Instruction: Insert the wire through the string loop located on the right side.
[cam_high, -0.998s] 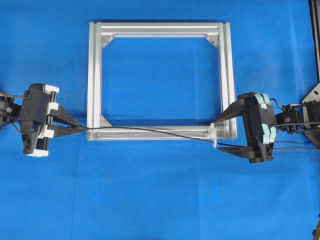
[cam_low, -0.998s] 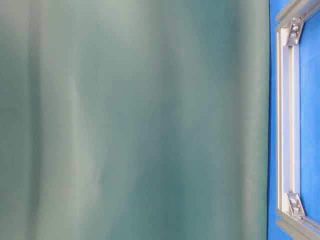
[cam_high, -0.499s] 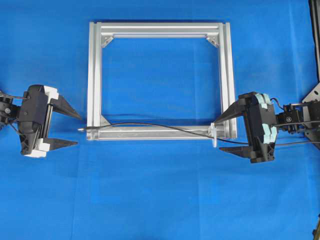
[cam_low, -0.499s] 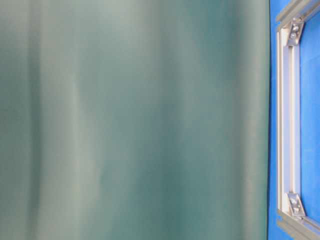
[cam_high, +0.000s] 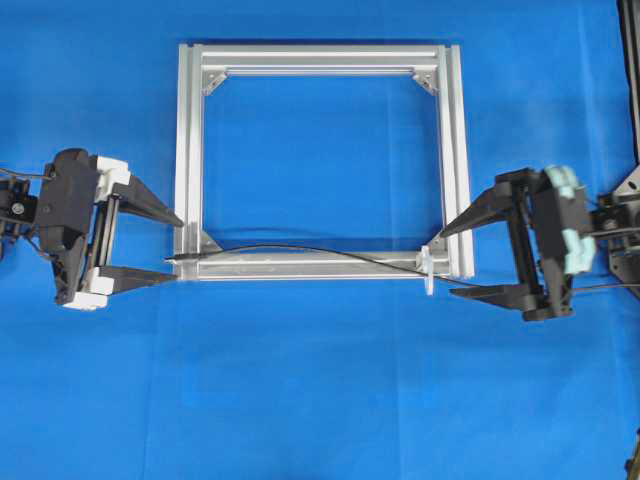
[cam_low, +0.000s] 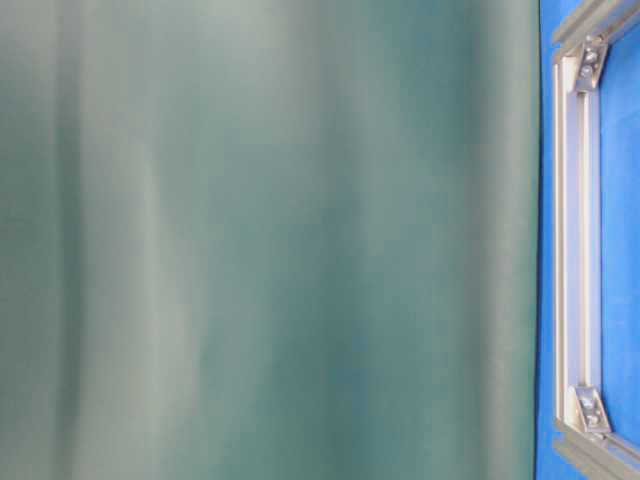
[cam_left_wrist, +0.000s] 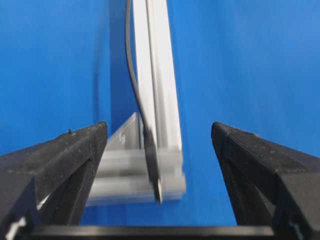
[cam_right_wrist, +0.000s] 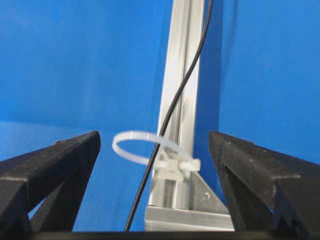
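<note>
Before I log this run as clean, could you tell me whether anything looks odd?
Only the table-level view: a blurred green sheet fills most of it, hiding all but an edge of the frame. The wire runs through the loop, nothing damaged.

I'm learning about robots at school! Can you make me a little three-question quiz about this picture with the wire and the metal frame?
1. True or false: the left claw is squeezing the wire.
2. What does the wire pass through near the frame's right corner? A) the white loop B) a corner bracket C) the right claw
3. Fill in: the wire's plug end lies on the frame's ____ rail.

Key:
1. False. Both claws are open and hold nothing.
2. A. The wrist view shows the wire running through the loop.
3. Bottom, at its left end.
</note>
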